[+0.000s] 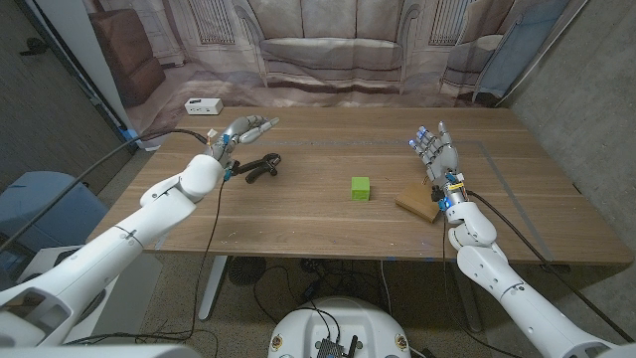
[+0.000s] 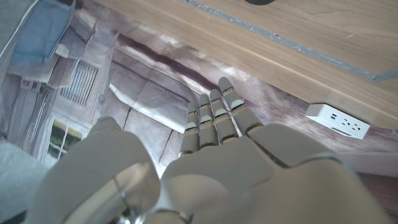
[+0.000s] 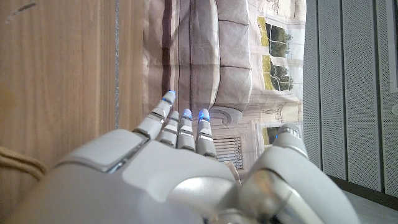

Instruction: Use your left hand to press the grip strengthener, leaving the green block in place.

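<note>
The black grip strengthener (image 1: 263,167) lies on the wooden table (image 1: 328,229), left of centre. A small green block (image 1: 360,188) stands to its right, near the middle. My left hand (image 1: 243,129) hovers just beyond and to the left of the strengthener without touching it. Its fingers (image 2: 214,118) are partly curled and hold nothing. My right hand (image 1: 434,154) hovers level above the right side of the table, fingers (image 3: 180,127) extended and empty, well away from the block.
A flat brown piece (image 1: 417,206) lies on the table just in front of my right hand. A white power strip (image 1: 203,105) sits at the far left edge of the table and also appears as the white power strip (image 2: 336,119). A cable runs along my left arm.
</note>
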